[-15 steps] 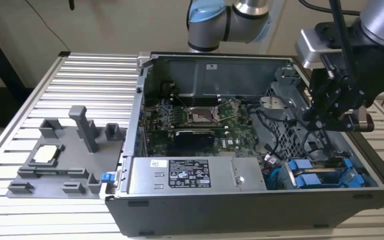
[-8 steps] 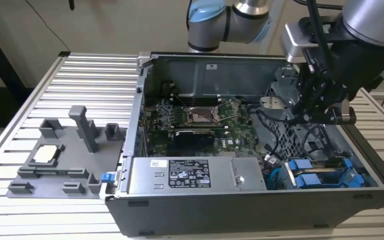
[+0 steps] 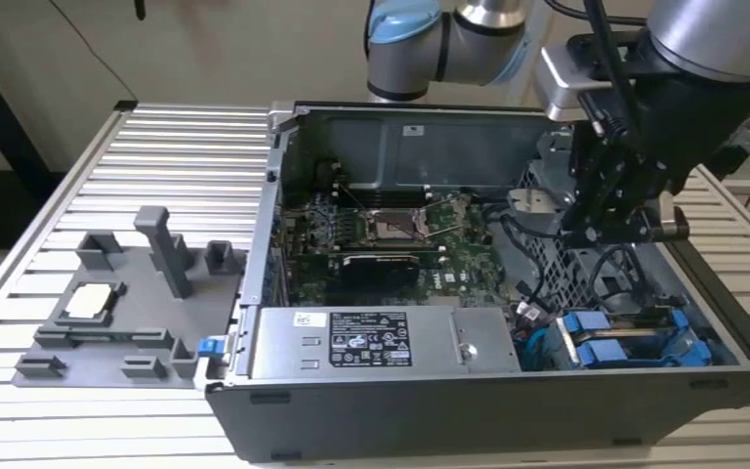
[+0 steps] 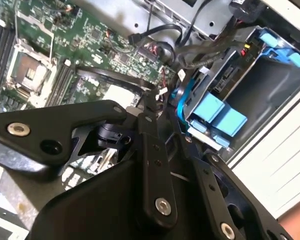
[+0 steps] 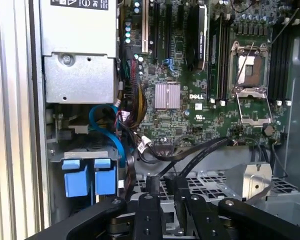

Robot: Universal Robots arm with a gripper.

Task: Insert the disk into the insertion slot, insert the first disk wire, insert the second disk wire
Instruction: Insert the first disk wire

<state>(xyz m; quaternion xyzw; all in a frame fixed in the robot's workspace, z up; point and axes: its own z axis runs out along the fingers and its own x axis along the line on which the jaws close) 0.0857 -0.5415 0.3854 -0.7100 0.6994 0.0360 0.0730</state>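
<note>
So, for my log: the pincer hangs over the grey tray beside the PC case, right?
No. In the exterior view the pincer hangs over the open PC case; the grey tray lies apart on the exterior view's left.

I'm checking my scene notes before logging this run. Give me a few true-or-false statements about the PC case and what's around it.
1. The gripper is above the open case. True.
2. A fan covers the CPU socket. False: the socket is uncovered.
3. A grey tray lies outside the case, at the exterior view's left. True.
4. The case stands on a wooden table. False: the table is of metal slats.
5. Blue tabs sit at the exterior view's right of the power supply. True.
</note>
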